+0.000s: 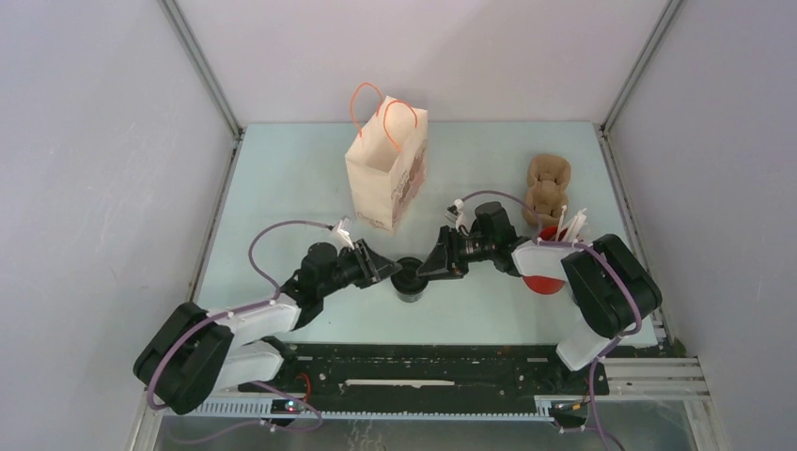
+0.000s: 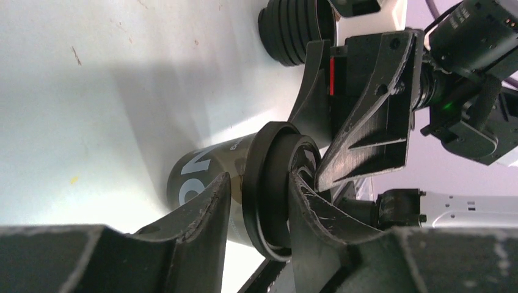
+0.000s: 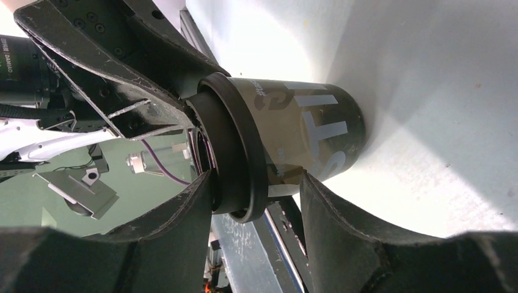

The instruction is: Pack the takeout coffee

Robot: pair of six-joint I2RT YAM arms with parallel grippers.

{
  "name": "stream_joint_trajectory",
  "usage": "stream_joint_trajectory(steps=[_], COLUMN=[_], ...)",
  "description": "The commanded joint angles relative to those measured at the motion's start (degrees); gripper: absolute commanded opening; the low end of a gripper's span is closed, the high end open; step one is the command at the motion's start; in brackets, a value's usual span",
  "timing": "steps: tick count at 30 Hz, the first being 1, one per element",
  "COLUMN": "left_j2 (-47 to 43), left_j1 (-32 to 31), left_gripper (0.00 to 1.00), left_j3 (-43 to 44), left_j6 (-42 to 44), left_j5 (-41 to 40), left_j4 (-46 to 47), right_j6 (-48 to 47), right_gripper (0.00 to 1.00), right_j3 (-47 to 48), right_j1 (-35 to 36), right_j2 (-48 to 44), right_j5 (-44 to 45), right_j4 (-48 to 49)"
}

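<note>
The takeout coffee (image 1: 409, 284) is a small black cup with white lettering and a black lid, standing upright on the table between my two grippers. My left gripper (image 1: 387, 271) meets it from the left. In the left wrist view my left gripper (image 2: 258, 180) is open and straddles the lid's rim: one finger lies on the lid top, the other beside the cup wall (image 2: 198, 174). My right gripper (image 1: 434, 266) meets it from the right. In the right wrist view my right gripper (image 3: 255, 180) is also open astride the rim, with a gap to the cup wall (image 3: 311, 128).
A white paper bag (image 1: 387, 169) with orange handles stands open behind the cup. A brown moulded-pulp carrier (image 1: 548, 183) lies at the back right. A red cup of white sticks (image 1: 550, 254) stands by my right arm, partly hidden by it.
</note>
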Motion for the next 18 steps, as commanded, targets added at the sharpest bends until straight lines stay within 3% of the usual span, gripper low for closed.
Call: stream_joint_trajectory(steps=[1, 7, 12, 18], left_j2=[10.4, 14.0, 2.7, -7.3], left_j1=[-1.9, -3.8, -8.0, -8.9], left_gripper=[0.42, 0.39, 0.38, 0.38], left_j3=[-5.6, -7.2, -5.1, -7.5], left_j6=[3.8, 2.4, 2.0, 0.2], left_j5=[-10.3, -10.2, -15.3, -17.4], left_j4=[-18.5, -14.4, -25.5, -31.8], right_j6=[-4.7, -5.7, -8.8, -8.6], right_gripper=[0.59, 0.59, 0.59, 0.6], right_j3=[-0.6, -0.5, 0.5, 0.7], right_j1=[0.2, 0.5, 2.2, 4.3], right_j2=[5.5, 3.2, -3.2, -1.1], right_j5=[9.7, 11.9, 13.5, 13.4], right_j4=[-6.4, -9.1, -13.4, -11.5])
